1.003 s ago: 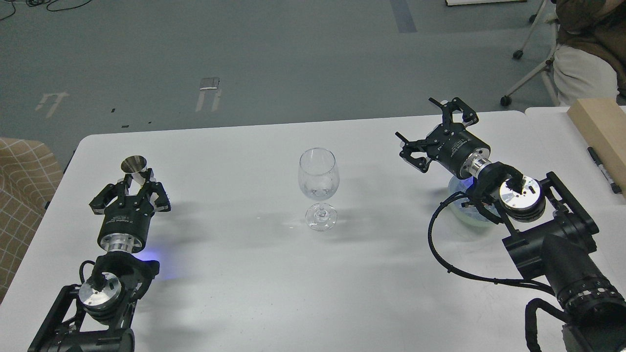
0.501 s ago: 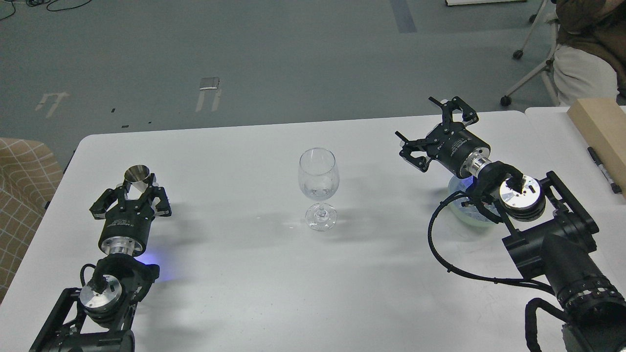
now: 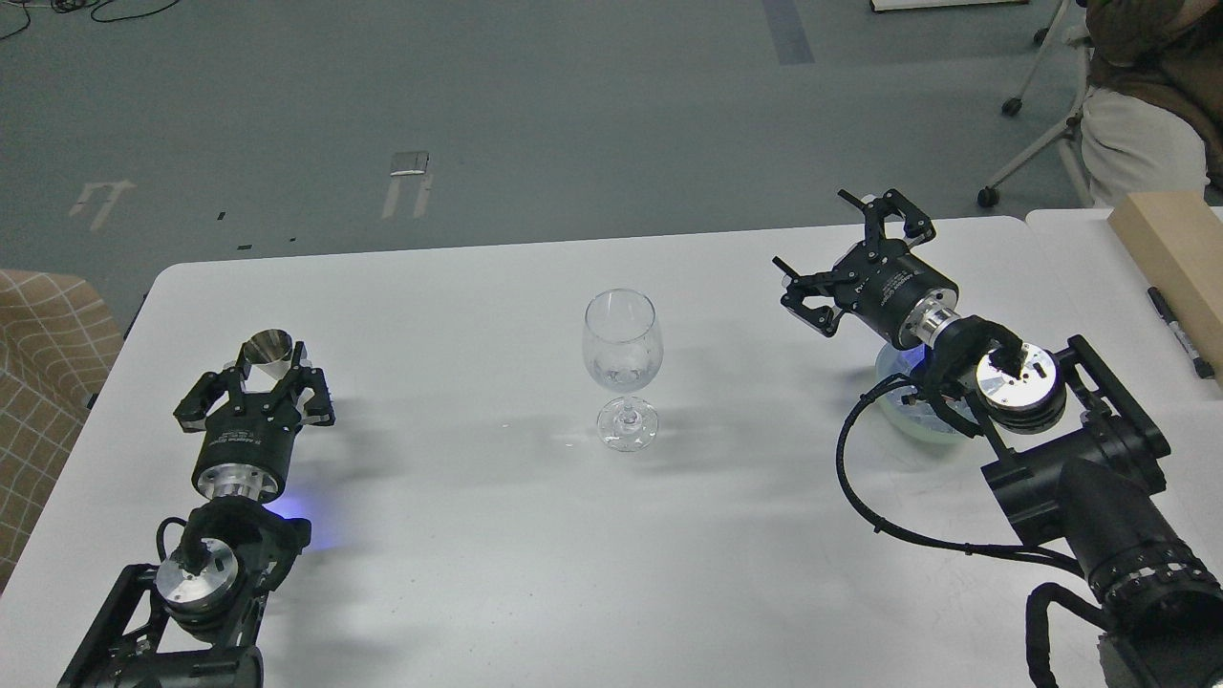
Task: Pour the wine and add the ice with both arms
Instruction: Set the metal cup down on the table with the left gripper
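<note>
Your white table (image 3: 478, 573) fills most of the head view, far edge across the top, near edge cut off at the bottom.

Right arm (image 3: 1080, 478): comes in from the near right corner and bends inward near the right edge. Its right gripper (image 3: 841, 263) hangs toward the far right part of the table, fingers spread wide apart, nothing between them.

Left arm (image 3: 205, 564): comes in from the near left corner and runs along the left edge. Its left gripper (image 3: 256, 377) has both fingers drawn in against a small metal cup (image 3: 268, 350), which stands open mouth up and tilted slightly. The cup's contents cannot be made out from here.

Pale bowl (image 3: 903, 406): on the table near the right edge, mostly hidden under the right wrist. You can see only a slice of rim and wall. The ice is not discernible in the visible part.

Wine glass (image 3: 622, 368): upright at the table's middle, roughly between the two grippers and well apart from both. It looks clear; contents cannot be told.

Black marker (image 3: 1180, 333): lying on the neighbouring table by the right edge, beside a wooden block (image 3: 1170, 248).
</note>
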Robot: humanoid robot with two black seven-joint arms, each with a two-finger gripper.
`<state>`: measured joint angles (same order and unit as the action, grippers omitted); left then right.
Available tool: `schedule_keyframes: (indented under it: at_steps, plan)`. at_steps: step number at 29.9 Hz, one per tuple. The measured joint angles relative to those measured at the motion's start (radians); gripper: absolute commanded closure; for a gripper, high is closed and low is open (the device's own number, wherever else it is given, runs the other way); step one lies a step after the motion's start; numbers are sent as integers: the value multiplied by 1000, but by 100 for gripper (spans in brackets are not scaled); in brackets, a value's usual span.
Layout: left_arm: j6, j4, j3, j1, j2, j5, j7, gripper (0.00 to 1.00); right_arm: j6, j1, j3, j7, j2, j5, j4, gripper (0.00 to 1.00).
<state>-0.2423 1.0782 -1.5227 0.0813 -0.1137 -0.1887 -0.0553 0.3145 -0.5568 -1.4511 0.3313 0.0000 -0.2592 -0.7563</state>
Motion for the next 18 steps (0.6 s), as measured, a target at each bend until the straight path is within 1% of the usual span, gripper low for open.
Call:
schedule_keyframes:
  at_steps: [3,5,6,8,11,14,18]
  plan:
    - [0,-6,2,0,0,0,0,43,0,0,0,0,0,0,0,0]
    - [0,-10,3,0,1,0,0,38,0,0,0,0,0,0,0,0]
    - [0,-11,4,0,2,2,0,38,0,0,0,0,0,0,0,0]
    - [-1,-12,5,0,3,4,0,32,0,0,0,0,0,0,0,0]
    - [-1,-12,6,0,3,6,0,27,-1,0,0,0,0,0,0,0]
    - [-2,-12,7,0,3,7,0,20,-1,0,0,0,0,0,0,0]
    - [-2,-12,7,-2,3,8,0,14,-1,0,0,0,0,0,0,0]
